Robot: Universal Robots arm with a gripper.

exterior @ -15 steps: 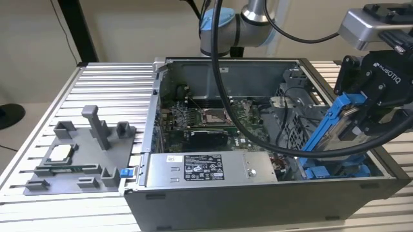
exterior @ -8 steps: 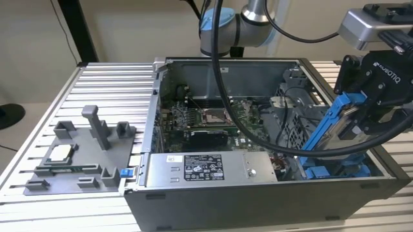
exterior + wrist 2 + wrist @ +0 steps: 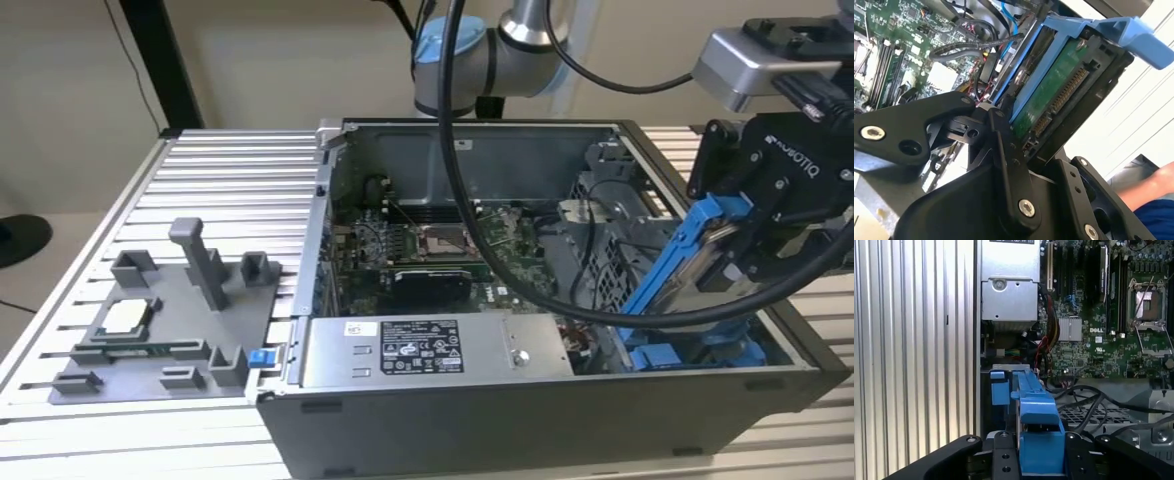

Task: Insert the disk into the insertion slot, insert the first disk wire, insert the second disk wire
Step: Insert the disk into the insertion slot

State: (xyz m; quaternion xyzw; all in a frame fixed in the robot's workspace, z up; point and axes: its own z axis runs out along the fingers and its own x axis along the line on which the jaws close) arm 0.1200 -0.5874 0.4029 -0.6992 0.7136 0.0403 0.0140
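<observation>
My gripper (image 3: 731,238) is shut on the disk (image 3: 674,268), a drive clipped in a bright blue carrier frame. The disk hangs steeply tilted over the exterior view's right end of the open computer case, its low end pointing down into the case. In the second wrist view the disk (image 3: 1054,95) shows its green circuit underside and connector between the black fingers (image 3: 1004,150). The first wrist view shows the blue carrier (image 3: 1036,420) end-on between the fingers. The insertion slot (image 3: 694,352), with blue fittings, lies at the case's near right corner, below the disk's low end. Loose black cables (image 3: 1089,405) lie beside it.
A grey power-supply box (image 3: 400,350) sits along the case's near wall, with the green motherboard (image 3: 441,245) behind it. The arm's black cable (image 3: 461,150) drapes across the case. A grey fixture plate (image 3: 160,320) stands on the slatted table. A person's arm (image 3: 1154,200) is nearby.
</observation>
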